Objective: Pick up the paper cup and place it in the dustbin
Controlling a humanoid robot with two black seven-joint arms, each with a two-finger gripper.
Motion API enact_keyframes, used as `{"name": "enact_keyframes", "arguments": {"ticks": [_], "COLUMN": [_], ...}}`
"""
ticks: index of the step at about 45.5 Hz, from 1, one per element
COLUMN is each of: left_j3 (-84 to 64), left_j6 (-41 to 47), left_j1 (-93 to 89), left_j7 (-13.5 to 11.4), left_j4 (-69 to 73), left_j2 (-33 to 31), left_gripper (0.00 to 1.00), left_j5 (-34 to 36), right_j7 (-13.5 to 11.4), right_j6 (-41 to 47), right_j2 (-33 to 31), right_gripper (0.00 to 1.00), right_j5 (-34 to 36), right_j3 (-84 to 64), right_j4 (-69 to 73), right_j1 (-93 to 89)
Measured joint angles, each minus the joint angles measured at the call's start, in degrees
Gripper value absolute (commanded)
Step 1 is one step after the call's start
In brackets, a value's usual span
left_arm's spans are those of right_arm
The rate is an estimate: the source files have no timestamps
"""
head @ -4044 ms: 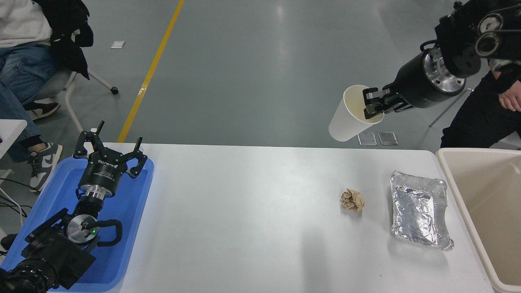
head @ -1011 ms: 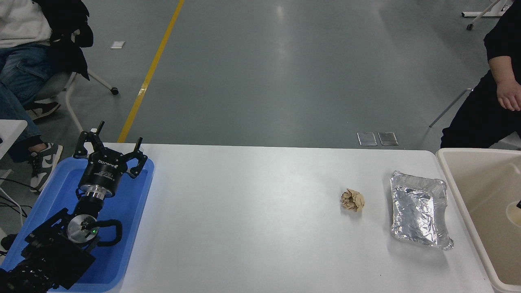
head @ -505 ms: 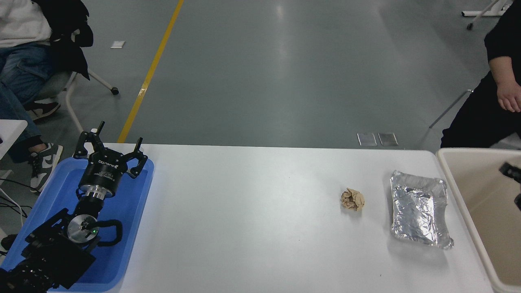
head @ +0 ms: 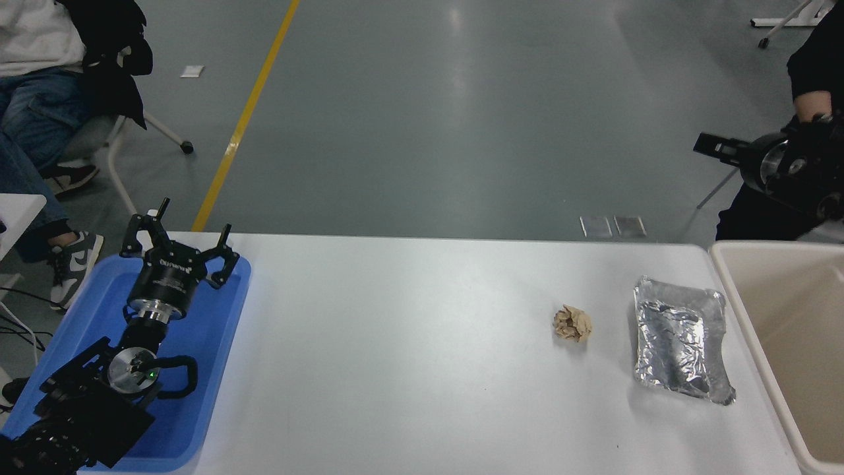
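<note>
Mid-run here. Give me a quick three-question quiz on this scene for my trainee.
1. True or false: the crumpled paper ball lies inside the foil tray.
2. The foil tray lies: A) on the floor; B) on the table, beside the dustbin; C) under a chair.
3. Where is the left gripper, and how are its jaws?

Key: 1 false, it lies on the table left of the tray. 2 B. 3 Over the blue tray at lower left, jaws open.

The white table [head: 409, 369] is carrying a blue tray [head: 217, 343] under the left end effector [head: 177, 249], plus a paper ball [head: 572, 324] and foil tray [head: 680, 348] well right of it.
</note>
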Motion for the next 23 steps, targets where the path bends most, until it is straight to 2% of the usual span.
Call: {"name": "enact_keyframes", "arguments": {"ticks": [15,23], "left_j3": [0.0,0.0], "left_j6": [0.0,0.1], "left_j1": [0.0,0.0], "left_j7": [0.0,0.0], "left_j4": [0.0,0.0], "left_j2": [0.0,0.0], "left_gripper": [1.00,1.00], "left_j5": [0.0,0.0], "right_j7": [0.0,0.0], "right_j6": [21.0,28.3], "right_j2": [-2.1,-4.6], "right_gripper": [1.00,1.00], "right_j5": [-0.3,-0.4], "right_j3": [-4.5,-5.3], "right_j4": [18.7,25.5], "right_j1": [17.5,23.5]}}
